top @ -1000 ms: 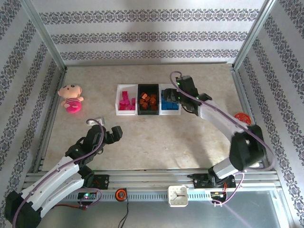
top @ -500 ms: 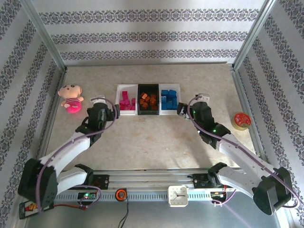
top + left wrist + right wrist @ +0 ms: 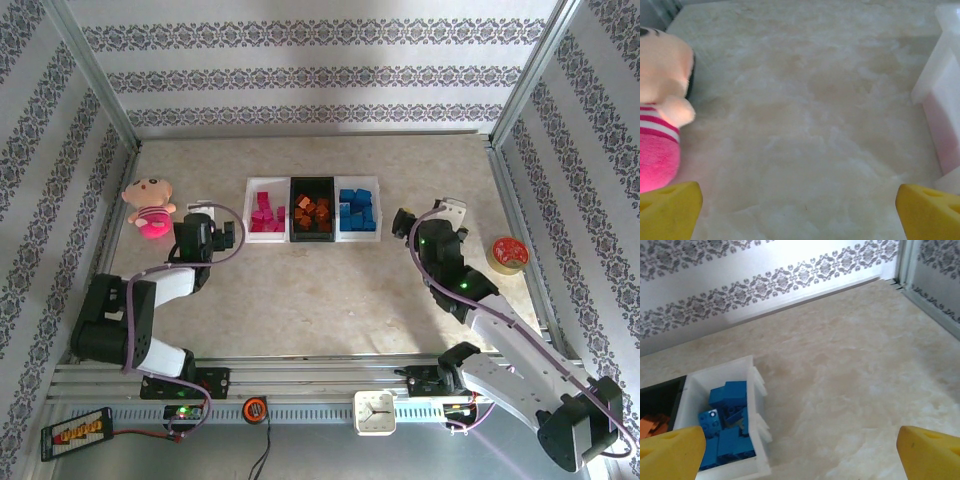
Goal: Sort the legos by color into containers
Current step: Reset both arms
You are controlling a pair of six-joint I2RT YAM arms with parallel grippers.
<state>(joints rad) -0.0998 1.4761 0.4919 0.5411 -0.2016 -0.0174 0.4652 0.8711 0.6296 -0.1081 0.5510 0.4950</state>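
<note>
My left tool (image 3: 800, 212) and right tool (image 3: 800, 455) gape wide, empty, clear of the containers (image 3: 248, 212): legos (image 3: 357, 210) lie colour-sorted, job looks done.

1. A black card (image 3: 75, 430) is lying at the near-left corner below the front rail. It is carrying yellow-orange lettering that is too small to read.
2. A white square clock (image 3: 374, 411) is sitting on the front rail. Its dial and hands are showing, but no numeral is coming through legibly.
3. A round red tin (image 3: 508, 253) is standing by the right wall. Any print on its lid is blurring out.
4. Nothing else is reading as a word, brand or number.
</note>
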